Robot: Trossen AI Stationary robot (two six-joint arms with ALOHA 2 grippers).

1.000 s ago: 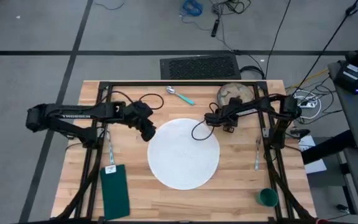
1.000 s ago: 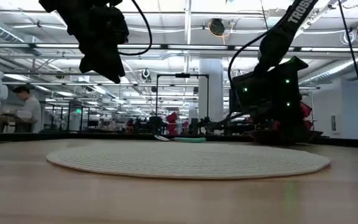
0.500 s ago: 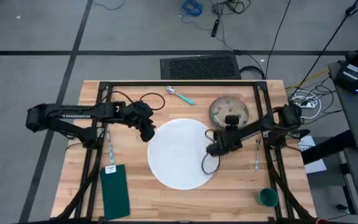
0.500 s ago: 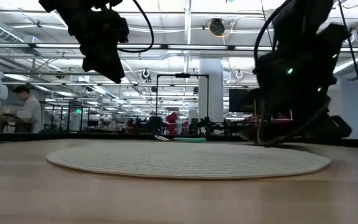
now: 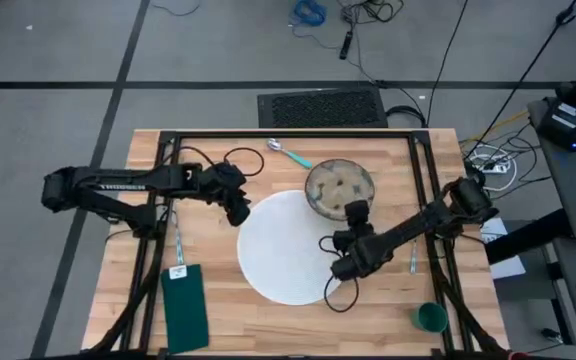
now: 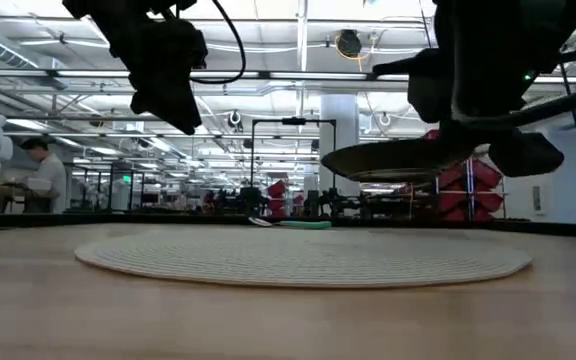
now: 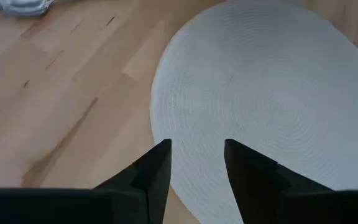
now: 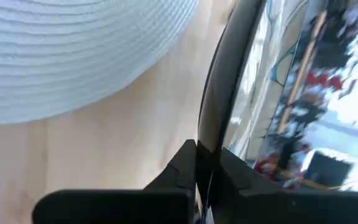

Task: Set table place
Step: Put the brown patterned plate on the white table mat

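On the butcher-block table (image 5: 218, 320) a round white woven placemat (image 5: 288, 250) lies centred; the right gripper (image 5: 353, 215), clamped on a speckled plate's (image 5: 338, 185) rim, carries it above the mat's far edge, lowering flat presumably next; the left gripper (image 7: 194, 163) hovers parted, empty, beside the mat.

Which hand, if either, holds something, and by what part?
The right hand grips the plate by its rim. The left hand holds nothing.
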